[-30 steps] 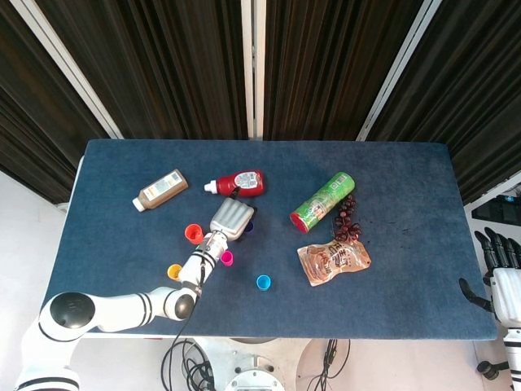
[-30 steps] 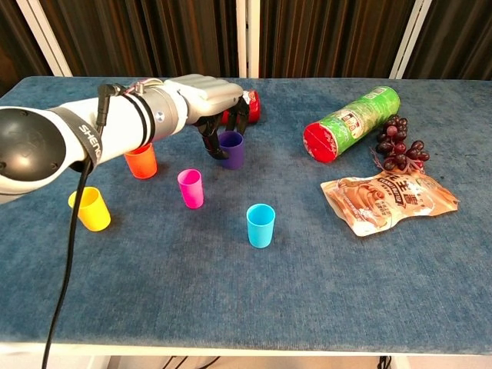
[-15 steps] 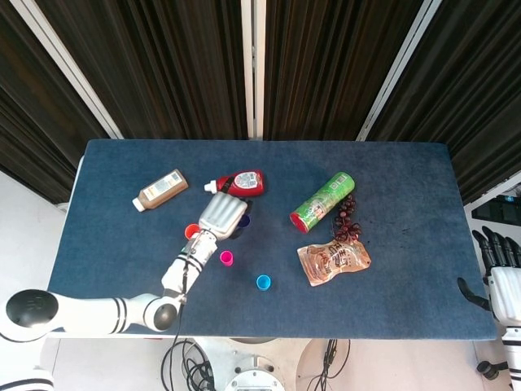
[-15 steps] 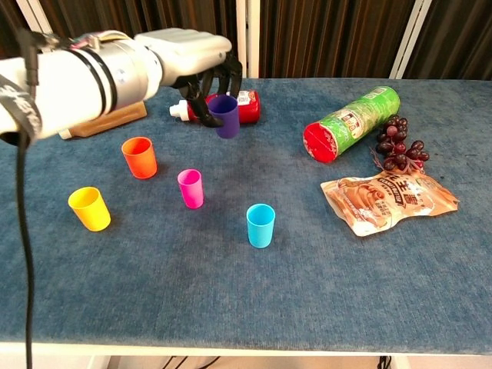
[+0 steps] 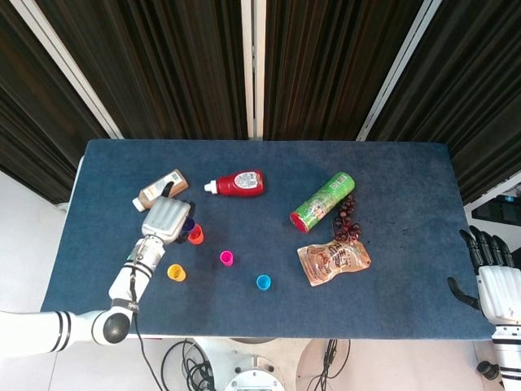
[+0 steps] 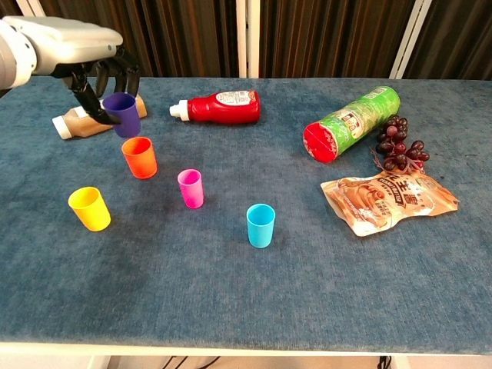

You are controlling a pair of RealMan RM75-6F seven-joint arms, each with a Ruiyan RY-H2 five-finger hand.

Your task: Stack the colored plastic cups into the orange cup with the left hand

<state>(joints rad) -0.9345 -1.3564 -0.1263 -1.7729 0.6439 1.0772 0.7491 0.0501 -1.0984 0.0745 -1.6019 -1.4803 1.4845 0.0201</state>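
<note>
- The left robot hand (image 6: 92, 73) is holding the purple cup (image 6: 122, 114) aloft, just behind the orange cup (image 6: 139, 157) standing on the worktop (image 6: 323, 284).
- It should be centring mouth-up over the orange rim before lowering.
- The right robot hand (image 5: 490, 277) is idling open, off the worktop's edge.

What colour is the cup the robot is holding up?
Purple cup, clearest in the chest view.

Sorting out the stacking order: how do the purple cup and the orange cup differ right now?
The purple cup is held off the table in the left hand; the orange cup stands free on the cloth. The purple one hangs just above and behind the orange one. Both are upright, open side up, and alike in shape.
</note>
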